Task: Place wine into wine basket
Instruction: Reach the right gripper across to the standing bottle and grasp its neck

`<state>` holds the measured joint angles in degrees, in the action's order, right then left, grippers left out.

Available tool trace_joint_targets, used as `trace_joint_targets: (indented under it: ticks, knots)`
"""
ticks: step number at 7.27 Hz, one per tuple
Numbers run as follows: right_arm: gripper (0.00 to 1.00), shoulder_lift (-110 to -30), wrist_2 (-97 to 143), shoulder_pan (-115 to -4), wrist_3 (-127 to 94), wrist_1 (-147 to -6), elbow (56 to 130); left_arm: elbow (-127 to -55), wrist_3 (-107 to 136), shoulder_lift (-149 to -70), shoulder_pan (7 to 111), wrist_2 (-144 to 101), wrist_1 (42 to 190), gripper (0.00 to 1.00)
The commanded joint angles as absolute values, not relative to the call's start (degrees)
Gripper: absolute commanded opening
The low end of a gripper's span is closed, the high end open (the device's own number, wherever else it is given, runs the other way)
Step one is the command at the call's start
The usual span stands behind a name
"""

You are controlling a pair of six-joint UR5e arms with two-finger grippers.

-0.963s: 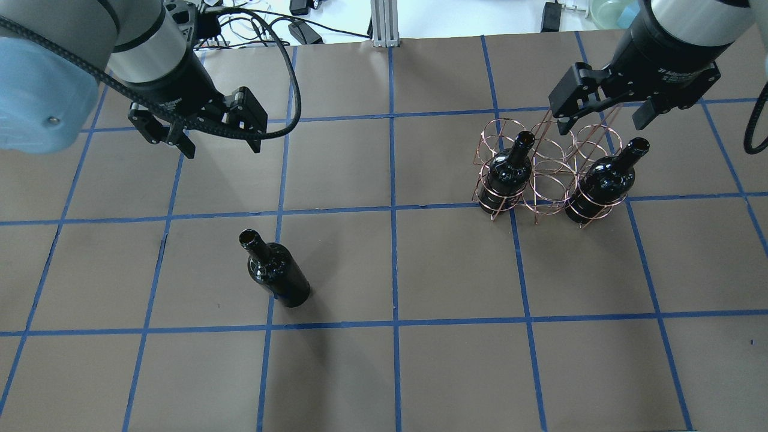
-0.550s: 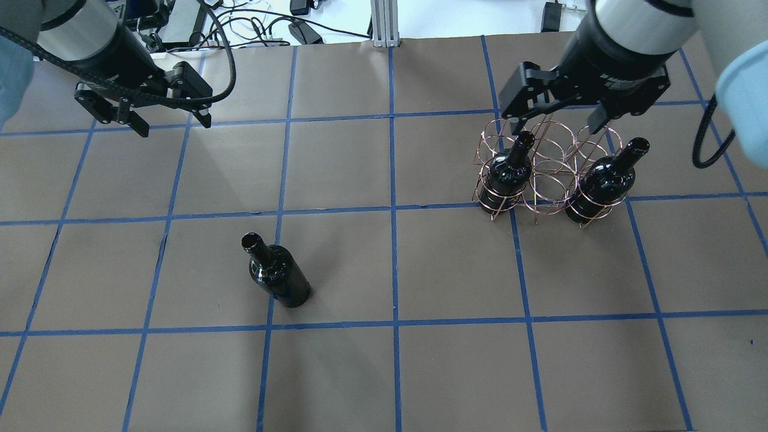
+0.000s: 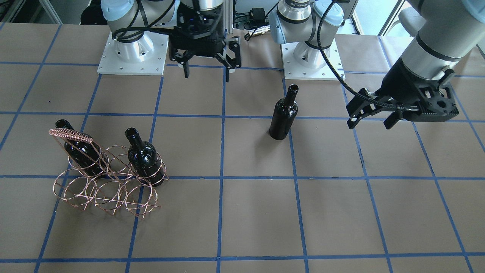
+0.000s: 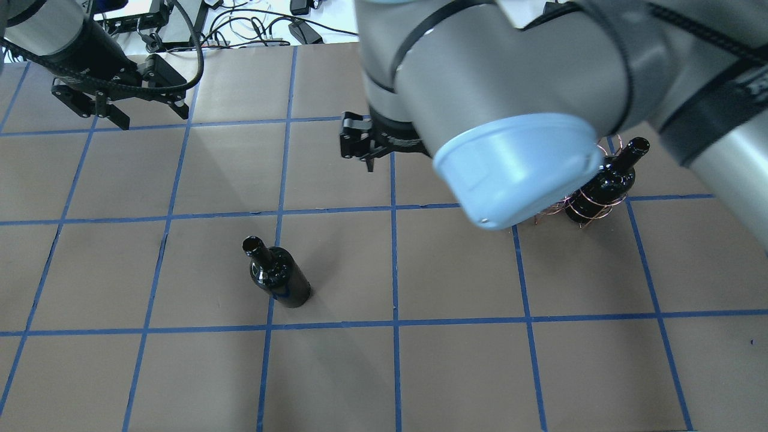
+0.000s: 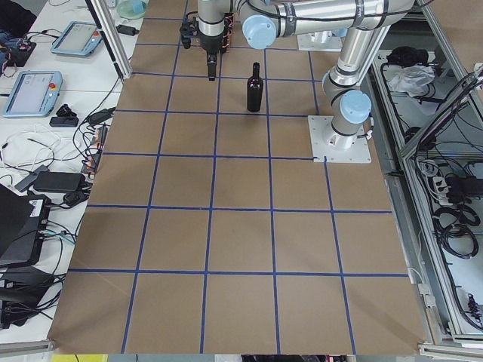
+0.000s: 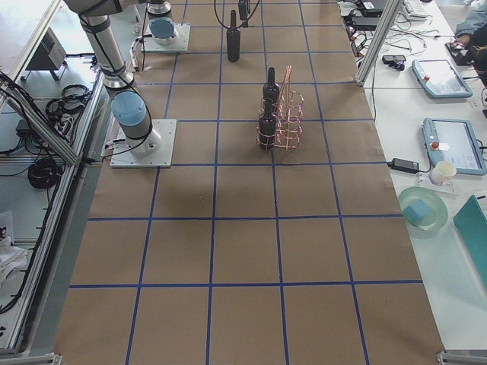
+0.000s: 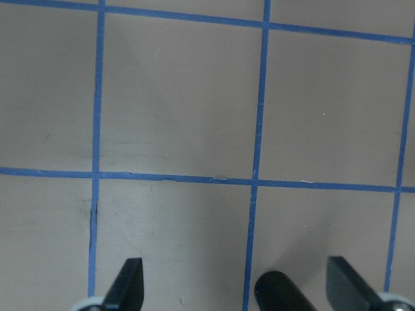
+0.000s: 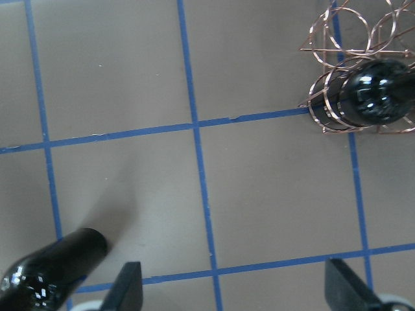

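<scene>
Right gripper [image 3: 208, 70] and left gripper [image 3: 369, 123] are both wide open, holding nothing. On the worktop [image 3: 341, 227], my wine basket [image 3: 71, 133] has two bottles [image 3: 146, 159]. The last wine bottle [image 3: 283, 119] stands alone between my grippers. I think grabbing its neck comes next.

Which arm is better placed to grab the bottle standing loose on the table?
Likely the right: its open right gripper hangs nearer the wine in the overhead view, and the wine basket sits on its side.

One wine [image 3: 283, 117] upright on table [image 3: 341, 220], wine basket [image 3: 107, 195] well apart, holding two bottles [image 3: 144, 157]
</scene>
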<state>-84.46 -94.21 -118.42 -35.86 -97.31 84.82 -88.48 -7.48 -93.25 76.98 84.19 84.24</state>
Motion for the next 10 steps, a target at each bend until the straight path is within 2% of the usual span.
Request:
trace_joint_targets:
  ticks: [1, 4, 10]
  knots:
    - [1.00, -79.0, -94.0, -124.2, -46.5, -99.3, 80.8, -87.6, -9.2, -93.4, 73.0, 84.3, 83.9, 1.00]
    - [1.00, -74.4, -92.5, -130.4, -54.0, -104.3, 80.6, -88.5, -9.5, -93.7, 72.6, 91.0, 83.0, 1.00]
    - [1.00, -68.7, -89.6, -133.1, -60.5, -109.6, 80.6, -89.1, -9.4, -93.6, 72.2, 94.4, 83.1, 1.00]
